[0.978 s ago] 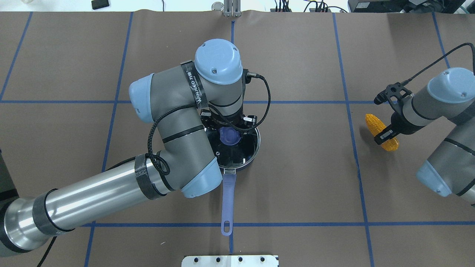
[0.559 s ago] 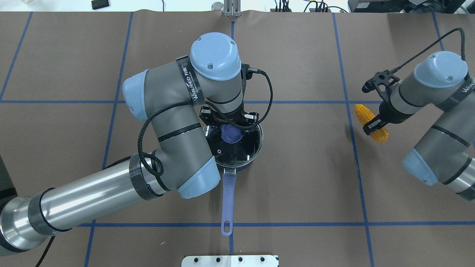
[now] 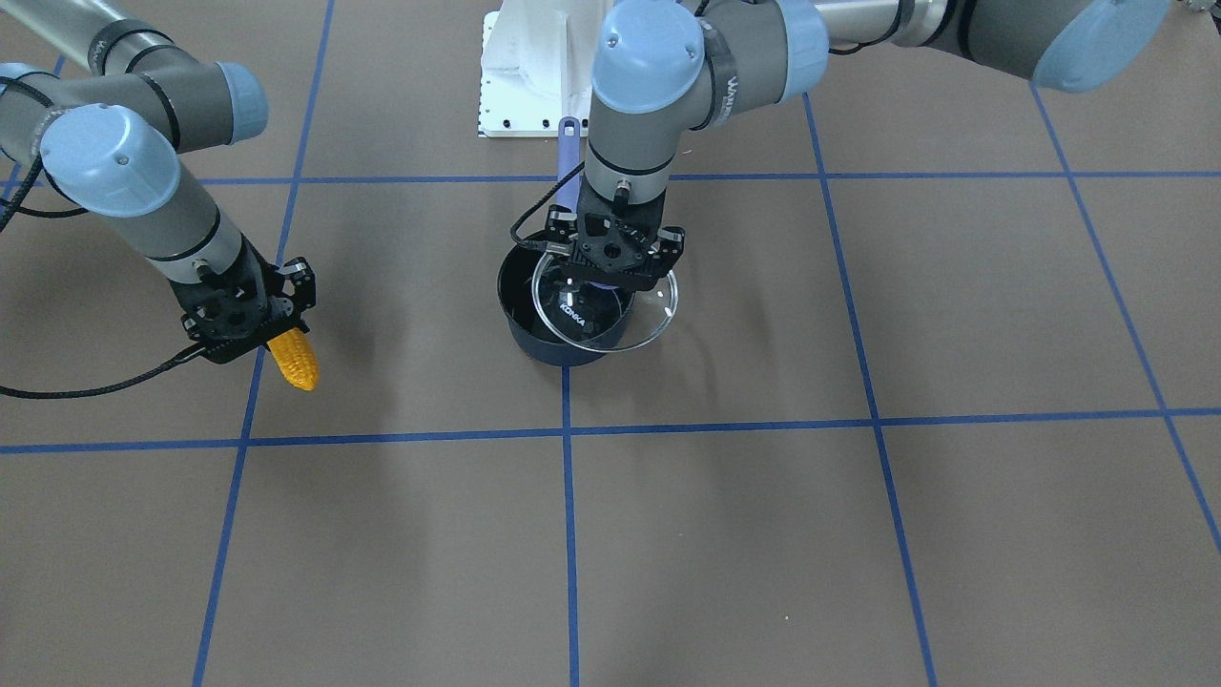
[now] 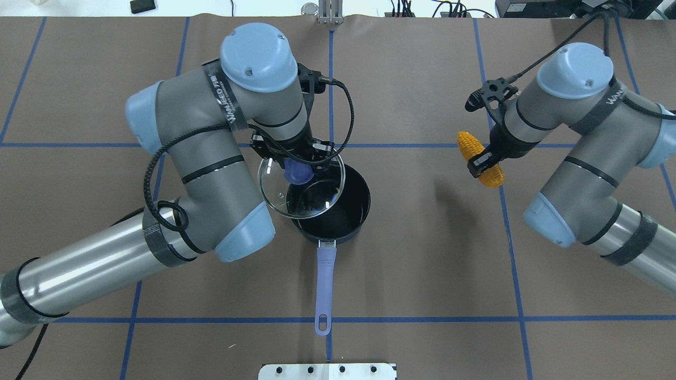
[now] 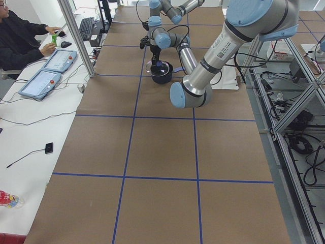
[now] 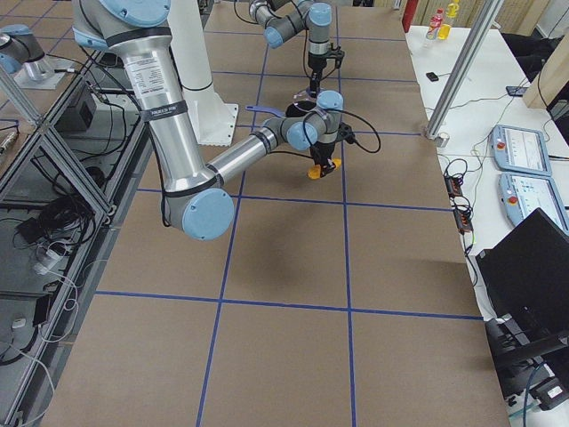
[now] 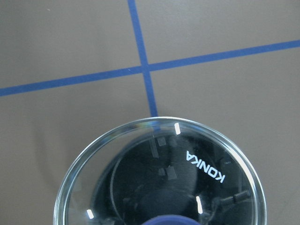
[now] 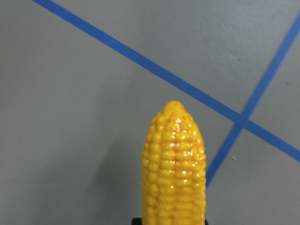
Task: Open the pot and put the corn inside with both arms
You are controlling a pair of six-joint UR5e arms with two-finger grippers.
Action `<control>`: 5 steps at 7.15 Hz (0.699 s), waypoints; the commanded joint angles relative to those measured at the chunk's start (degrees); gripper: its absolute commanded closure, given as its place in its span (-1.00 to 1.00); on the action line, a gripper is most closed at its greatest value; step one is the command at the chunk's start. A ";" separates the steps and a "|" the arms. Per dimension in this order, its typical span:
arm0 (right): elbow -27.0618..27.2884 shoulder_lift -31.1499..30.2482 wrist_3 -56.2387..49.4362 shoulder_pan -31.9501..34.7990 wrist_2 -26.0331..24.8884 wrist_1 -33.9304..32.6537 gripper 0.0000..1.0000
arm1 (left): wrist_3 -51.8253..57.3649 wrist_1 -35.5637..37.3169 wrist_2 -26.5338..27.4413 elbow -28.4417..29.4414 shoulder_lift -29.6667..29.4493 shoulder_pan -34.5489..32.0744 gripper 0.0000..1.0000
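Note:
The dark navy pot (image 4: 353,207) stands mid-table, its lavender handle (image 4: 325,279) pointing toward the robot, and its black inside is partly uncovered. My left gripper (image 4: 298,168) is shut on the lavender knob of the round glass KONKA lid (image 4: 274,191). It holds the lid raised, shifted left of the pot. The front view shows the pot (image 3: 553,351), lid (image 3: 651,307) and left gripper (image 3: 610,272). My right gripper (image 4: 481,161) is shut on the yellow corn (image 4: 470,145), held in the air right of the pot. The corn also shows in the front view (image 3: 294,361) and the right wrist view (image 8: 174,159).
Blue tape lines cross the brown table cover. A white base plate (image 4: 327,371) sits at the near edge behind the pot handle. An operator (image 5: 20,40) sits at a side bench with tablets in the left view.
My left gripper has lifted the lid off the pot and carried it left and away from the robot. My right arm has moved the corn up and left, closer to the pot.

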 commanded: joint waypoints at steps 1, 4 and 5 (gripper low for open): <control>0.10 6.35 5.26 -3.28 0.27 -0.67 0.17 | 6.71 0.00 -0.10 -2.20 4.55 -4.19 -0.27; -0.16 13.57 8.09 -7.58 0.10 -1.99 0.16 | 18.65 -0.61 -7.48 -5.89 12.63 -11.75 -0.27; -0.68 15.59 8.96 -9.16 -0.34 -1.99 0.16 | 21.13 -0.70 -7.48 -5.99 14.22 -13.16 -0.28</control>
